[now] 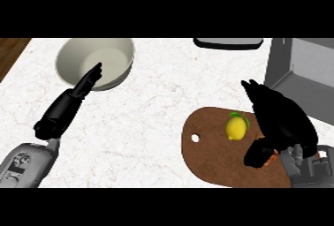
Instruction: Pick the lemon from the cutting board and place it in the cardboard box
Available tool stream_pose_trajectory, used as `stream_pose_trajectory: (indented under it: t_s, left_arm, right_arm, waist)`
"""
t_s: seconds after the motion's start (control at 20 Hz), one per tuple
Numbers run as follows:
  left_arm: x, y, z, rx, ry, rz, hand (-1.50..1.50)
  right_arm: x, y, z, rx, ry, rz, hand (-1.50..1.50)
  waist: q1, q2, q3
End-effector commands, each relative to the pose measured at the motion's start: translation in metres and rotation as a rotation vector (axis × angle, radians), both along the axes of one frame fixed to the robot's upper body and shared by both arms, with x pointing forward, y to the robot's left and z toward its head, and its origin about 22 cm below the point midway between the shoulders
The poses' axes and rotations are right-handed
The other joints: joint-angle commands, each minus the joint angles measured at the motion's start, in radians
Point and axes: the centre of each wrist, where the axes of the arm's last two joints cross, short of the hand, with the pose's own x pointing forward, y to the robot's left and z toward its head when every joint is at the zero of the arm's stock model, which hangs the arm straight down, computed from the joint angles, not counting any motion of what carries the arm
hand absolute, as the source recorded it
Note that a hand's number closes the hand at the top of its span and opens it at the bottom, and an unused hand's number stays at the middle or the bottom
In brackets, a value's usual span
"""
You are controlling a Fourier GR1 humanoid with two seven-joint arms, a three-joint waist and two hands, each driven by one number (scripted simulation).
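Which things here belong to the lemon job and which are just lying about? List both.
Belong to the job:
lemon
cutting board
cardboard box, grey here
right robot hand, open, beside the lemon

Lying about:
bowl
dark tray at the far edge
left robot hand, open, idle

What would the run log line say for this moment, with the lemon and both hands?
lemon: on cutting board, not held | right robot hand: open, beside lemon | left robot hand: open, by bowl | box: not identified
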Motion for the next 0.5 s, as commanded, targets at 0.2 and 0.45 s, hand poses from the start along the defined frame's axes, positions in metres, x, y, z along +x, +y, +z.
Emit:
stream_pose_trajectory:
  t_s: [0.2, 0.45]
  left_arm:
    - [-0.002, 0.005, 0.005, -0.009, -0.005, 0.026, 0.0]
    - [0.0, 0.002, 0.006, -0.012, 0.002, 0.039, 0.0]
  right_arm:
    - [0.016, 0.055, -0.011, -0.129, 0.141, -0.152, -1.5]
    - [0.031, 0.065, -0.024, -0.208, 0.111, -0.182, -1.5]
  waist:
    - [-0.028, -0.009, 0.003]
    - [-0.035, -0.006, 0.003]
